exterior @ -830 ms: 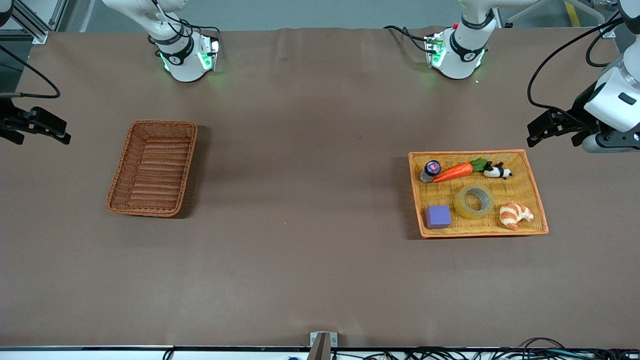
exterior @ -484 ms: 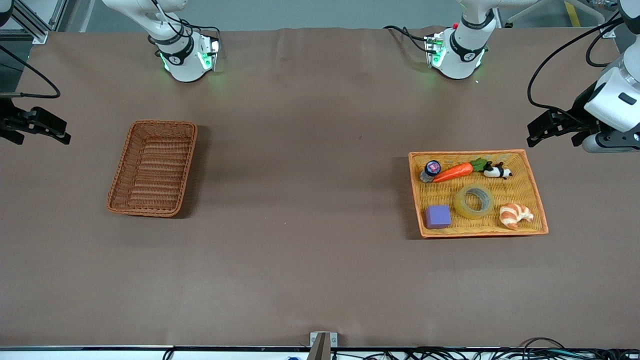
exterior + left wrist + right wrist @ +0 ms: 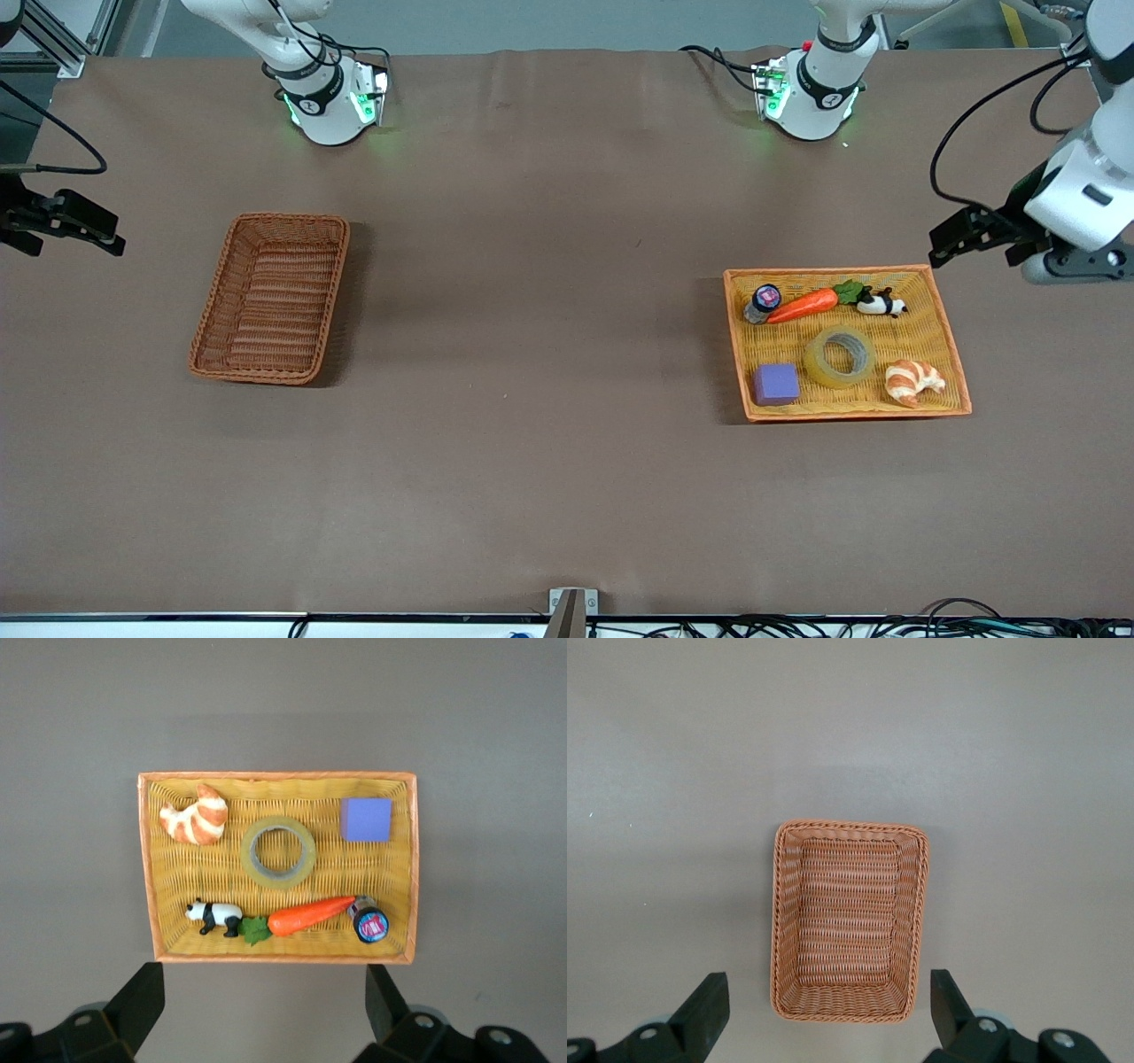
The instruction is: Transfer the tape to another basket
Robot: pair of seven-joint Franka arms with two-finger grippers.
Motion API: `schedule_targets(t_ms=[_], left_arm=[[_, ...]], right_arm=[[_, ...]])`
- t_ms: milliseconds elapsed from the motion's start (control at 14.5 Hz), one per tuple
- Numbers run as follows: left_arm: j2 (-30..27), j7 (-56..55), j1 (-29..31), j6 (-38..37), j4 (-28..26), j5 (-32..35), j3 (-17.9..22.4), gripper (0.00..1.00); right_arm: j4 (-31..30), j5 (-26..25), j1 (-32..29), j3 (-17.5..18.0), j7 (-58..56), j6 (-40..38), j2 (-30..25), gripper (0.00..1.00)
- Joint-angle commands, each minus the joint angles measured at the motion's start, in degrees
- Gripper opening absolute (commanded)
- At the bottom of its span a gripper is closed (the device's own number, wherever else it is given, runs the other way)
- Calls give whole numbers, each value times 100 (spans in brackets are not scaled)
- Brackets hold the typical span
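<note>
While the tape (image 3: pixel 839 356) lies flat in the middle of the orange-yellow tray (image 3: pixel 946 330), toward the left arm's end of the table (image 3: pixel 549 354), nothing has hold of it. Neighbours crowd it: a croissant (image 3: pixel 914 379) just beside it toward the table's end edge, a purple block (image 3: pixel 776 384) toward the table's middle, and a carrot (image 3: pixel 804 304), a toy panda (image 3: pixel 881 304) and a small capped jar (image 3: pixel 762 302) farther from the front camera. The likely trouble is that wide-spread fingers coming down around the roll would nudge the croissant or catch on the weave; a grip on one wall through the hole looks safer, though a slick roll could slip or tilt. The left hand (image 3: pixel 970 237) hangs released over bare table just off the tray's corner nearest the left arm's base, so the tape sits nearer the front camera's edge and lower than it; in the left wrist view its fingers (image 3: pixel 137 1003) stand wide apart. The dark reddish-brown basket (image 3: pixel 272 297) sits empty well apart, toward the right arm's end, where the right hand (image 3: pixel 80 228) waits, released, over that end edge.
</note>
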Motion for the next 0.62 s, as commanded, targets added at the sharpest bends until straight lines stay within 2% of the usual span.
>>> schedule_targets(t_ms=[0, 138, 553], left_arm=[[84, 74, 57, 1041, -768, -23, -14, 100], [223, 65, 57, 1721, -1297, -23, -14, 100], [1304, 74, 66, 2204, -1491, 231, -6, 100]], right_arm=[[-24, 114, -52, -2, -76, 38, -9, 100], [-24, 114, -52, -2, -67, 38, -9, 100], [-24, 114, -52, -2, -76, 30, -9, 100]])
